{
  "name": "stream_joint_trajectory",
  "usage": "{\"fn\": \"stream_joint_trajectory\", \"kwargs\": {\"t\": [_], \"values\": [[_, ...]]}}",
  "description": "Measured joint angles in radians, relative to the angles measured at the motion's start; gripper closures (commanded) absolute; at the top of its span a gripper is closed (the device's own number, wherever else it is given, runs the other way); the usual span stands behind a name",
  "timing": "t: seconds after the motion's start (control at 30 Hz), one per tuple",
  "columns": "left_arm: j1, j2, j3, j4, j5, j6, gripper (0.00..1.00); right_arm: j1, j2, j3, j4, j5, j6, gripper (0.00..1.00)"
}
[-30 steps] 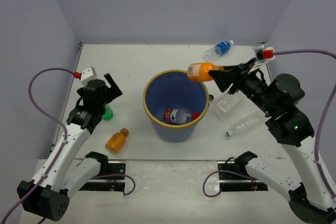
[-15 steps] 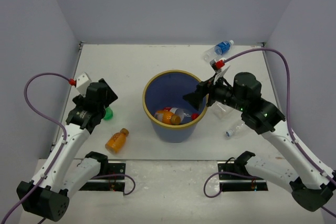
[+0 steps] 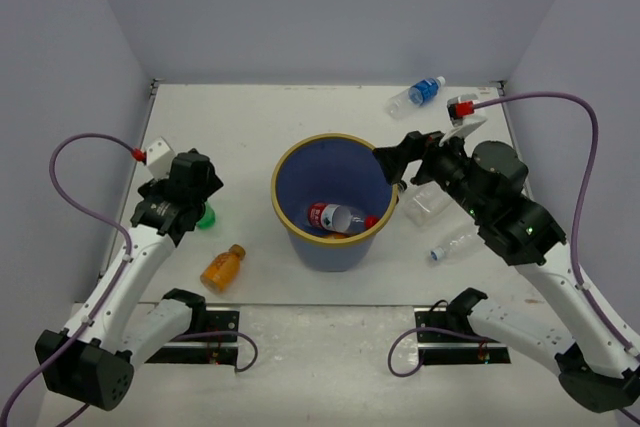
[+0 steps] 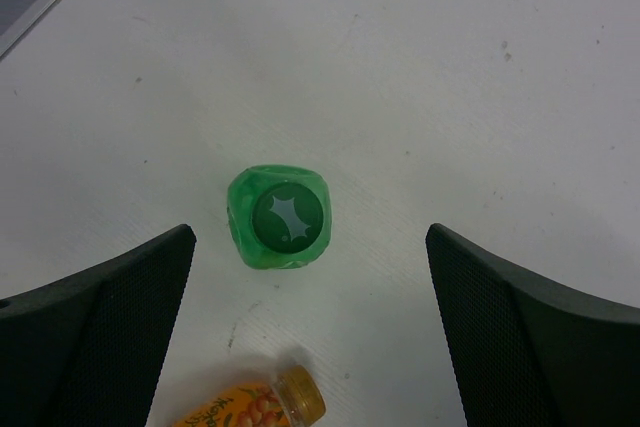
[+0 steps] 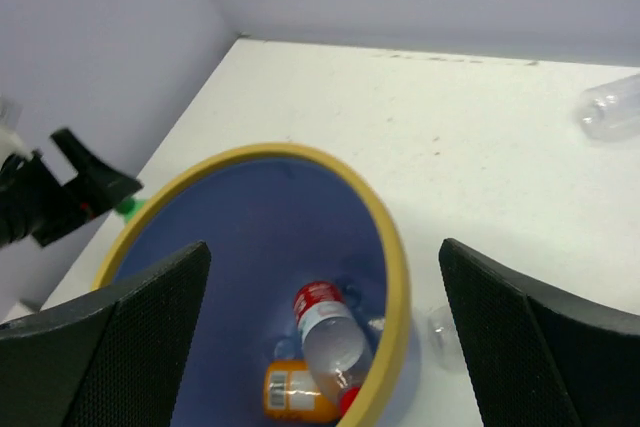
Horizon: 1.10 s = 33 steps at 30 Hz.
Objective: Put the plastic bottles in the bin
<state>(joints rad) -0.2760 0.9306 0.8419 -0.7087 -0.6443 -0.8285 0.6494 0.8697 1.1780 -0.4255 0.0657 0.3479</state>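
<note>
The blue bin [image 3: 279, 172] with a tan rim stands mid-table. Inside lie a clear bottle with a red label [image 3: 338, 217] [image 5: 328, 332] and an orange bottle [image 5: 292, 394]. My right gripper [image 3: 396, 156] [image 5: 325, 245] hangs open and empty above the bin's right rim [image 5: 392, 247]. My left gripper [image 3: 193, 187] [image 4: 308, 237] is open right above an upright green bottle [image 3: 206, 215] [image 4: 279, 217], its fingers [image 4: 110, 317] on either side and clear of it. Another orange bottle [image 3: 222, 267] [image 4: 265, 407] lies just in front of the green one.
A blue-label bottle [image 3: 418, 94] lies at the back right. Two plain clear bottles [image 3: 430, 202] [image 3: 455, 244] lie right of the bin, under my right arm. Walls close the table on the left, back and right.
My right gripper opened over the bin and the orange bottle it held dropped inside; the arm then drew back to the right. My left gripper settled lower over the green bottle.
</note>
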Motion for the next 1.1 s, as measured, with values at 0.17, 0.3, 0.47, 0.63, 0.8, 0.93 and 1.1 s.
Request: {"fn": "stream_joint_trajectory", "kwargs": {"t": [0.17, 0.3, 0.47, 0.63, 0.8, 0.93, 1.1], "values": [[0.004, 0.070, 0.006, 0.019, -0.016, 0.001, 0.00, -0.085, -0.021, 0.023, -0.018, 0.140, 0.042, 0.01], [0.033, 0.134, 0.006, 0.048, -0.016, 0.002, 0.06, -0.164, -0.068, -0.011, -0.040, 0.199, 0.082, 0.01], [0.054, 0.184, 0.006, 0.059, -0.019, 0.001, 0.15, -0.186, -0.147, -0.118, -0.075, 0.269, 0.123, 0.01], [0.055, 0.206, 0.006, 0.063, -0.023, 0.001, 0.36, -0.187, -0.184, -0.183, -0.131, 0.350, 0.167, 0.01], [0.056, 0.206, 0.005, 0.066, -0.030, 0.002, 0.64, -0.193, -0.191, -0.221, -0.165, 0.422, 0.223, 0.01], [0.057, 0.206, 0.002, 0.076, -0.033, 0.006, 0.86, -0.198, -0.186, -0.264, -0.185, 0.455, 0.262, 0.01], [0.058, 0.206, 0.001, 0.080, -0.034, 0.010, 1.00, -0.209, -0.157, -0.285, -0.199, 0.468, 0.288, 0.01]]}}
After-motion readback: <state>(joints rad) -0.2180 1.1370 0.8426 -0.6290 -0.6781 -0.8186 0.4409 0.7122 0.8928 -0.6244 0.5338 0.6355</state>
